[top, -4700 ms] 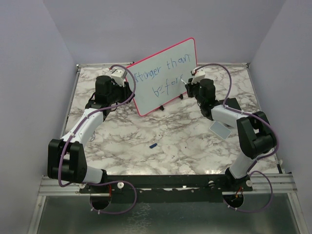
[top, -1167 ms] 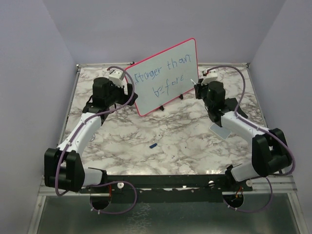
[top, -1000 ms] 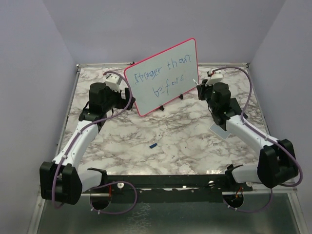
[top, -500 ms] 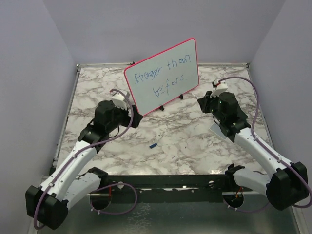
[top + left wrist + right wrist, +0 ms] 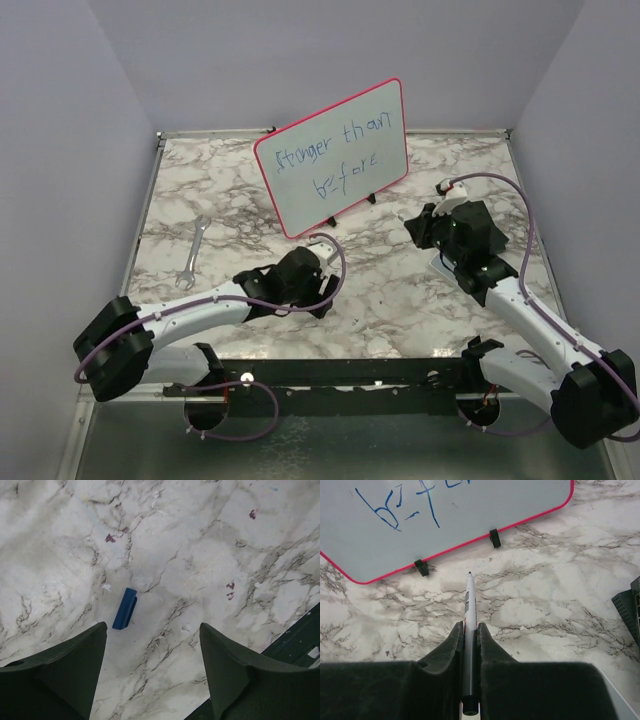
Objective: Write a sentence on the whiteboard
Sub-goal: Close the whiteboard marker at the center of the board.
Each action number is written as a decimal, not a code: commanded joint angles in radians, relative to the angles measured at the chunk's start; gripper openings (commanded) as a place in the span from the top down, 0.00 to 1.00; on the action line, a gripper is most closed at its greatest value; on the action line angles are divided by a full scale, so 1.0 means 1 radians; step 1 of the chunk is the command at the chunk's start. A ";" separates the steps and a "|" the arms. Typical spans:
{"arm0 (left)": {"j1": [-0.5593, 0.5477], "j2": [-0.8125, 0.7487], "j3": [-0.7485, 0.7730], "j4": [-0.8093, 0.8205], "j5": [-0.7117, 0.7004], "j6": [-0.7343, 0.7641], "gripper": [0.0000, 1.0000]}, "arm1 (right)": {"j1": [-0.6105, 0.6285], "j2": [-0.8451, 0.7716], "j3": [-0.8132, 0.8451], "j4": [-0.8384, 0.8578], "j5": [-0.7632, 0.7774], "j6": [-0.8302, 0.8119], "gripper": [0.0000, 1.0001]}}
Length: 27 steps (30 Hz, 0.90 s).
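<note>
The whiteboard point(image 5: 335, 155) with its pink-red frame stands tilted on two black feet at the back centre. The sentence point(image 5: 330, 158) in blue reads "Stronger than" over "before". The right wrist view shows the board's lower part point(image 5: 470, 525) and bits of the second row point(image 5: 395, 510). My right gripper point(image 5: 418, 226) is off the board's right end, shut on a white marker point(image 5: 469, 597) whose tip points at the board's lower edge without touching it. My left gripper point(image 5: 322, 292) is low over the near table, open and empty point(image 5: 152, 626), with a small blue cap point(image 5: 124, 608) just ahead of its left finger.
A metal wrench point(image 5: 193, 252) lies on the marble at the left. A small grey pad point(image 5: 441, 262) peeks from under my right arm. A dark ribbed object point(image 5: 627, 610) sits at the right. The table's dark front rail point(image 5: 300, 635) is close to my left gripper.
Both arms have drawn back from the board. My left arm swung toward the near centre, over the blue cap, uncovering the wrench. My right gripper pulled back with the marker.
</note>
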 commanded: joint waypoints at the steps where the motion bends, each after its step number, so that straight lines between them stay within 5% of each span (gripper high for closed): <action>1: 0.001 0.045 -0.029 0.010 -0.031 -0.011 0.26 | -0.003 -0.031 -0.023 -0.013 -0.030 0.014 0.99; 16: 0.001 0.239 0.016 0.055 -0.053 0.035 0.38 | -0.003 -0.021 -0.030 -0.005 -0.024 0.002 0.99; 27: -0.005 0.214 -0.006 0.032 0.003 0.004 0.50 | -0.003 -0.007 -0.033 0.000 -0.016 0.000 0.99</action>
